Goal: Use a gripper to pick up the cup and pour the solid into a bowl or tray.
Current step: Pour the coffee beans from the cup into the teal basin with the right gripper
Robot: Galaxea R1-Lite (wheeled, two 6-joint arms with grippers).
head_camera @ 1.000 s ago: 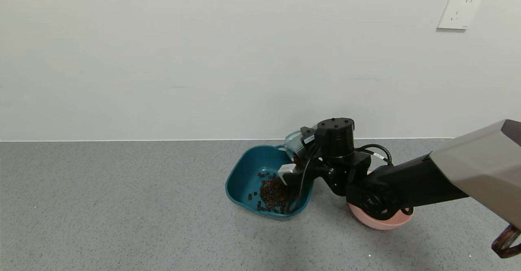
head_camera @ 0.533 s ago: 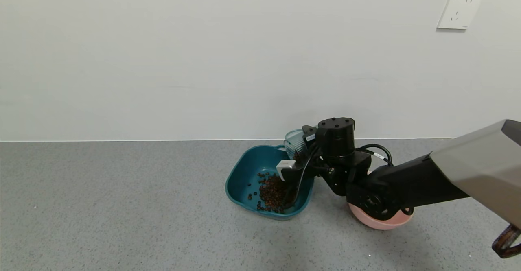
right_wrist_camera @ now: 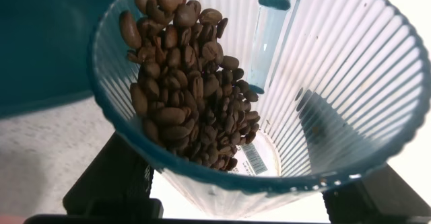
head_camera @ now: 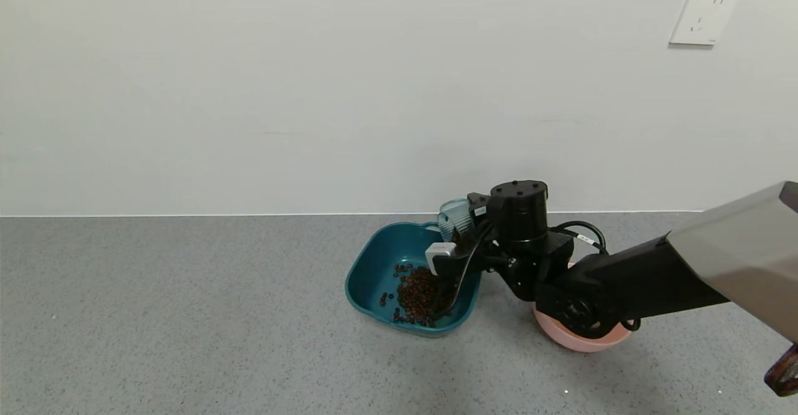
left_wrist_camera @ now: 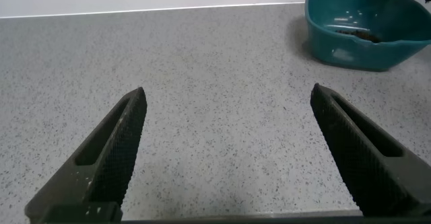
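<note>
My right gripper (head_camera: 458, 234) is shut on the translucent blue-grey ribbed cup (head_camera: 451, 217) and holds it tilted over the far right corner of the dark teal square basin (head_camera: 368, 265). A pile of dark brown beans (head_camera: 419, 295) lies in the basin. In the right wrist view the cup (right_wrist_camera: 323, 83) fills the picture and a big heap of beans (right_wrist_camera: 188, 89) still lies along its lower wall. The basin also shows in the left wrist view (left_wrist_camera: 337, 42). My left gripper (left_wrist_camera: 229, 157) is open and empty, well above bare counter far from the basin.
A round pink bowl (head_camera: 583, 339) sits on the grey speckled counter under my right arm, right of the basin. A white wall with a socket (head_camera: 704, 15) stands close behind the basin.
The cup has tipped back up a little and shifted slightly right with the right gripper. The bean pile in the basin has grown slightly.
</note>
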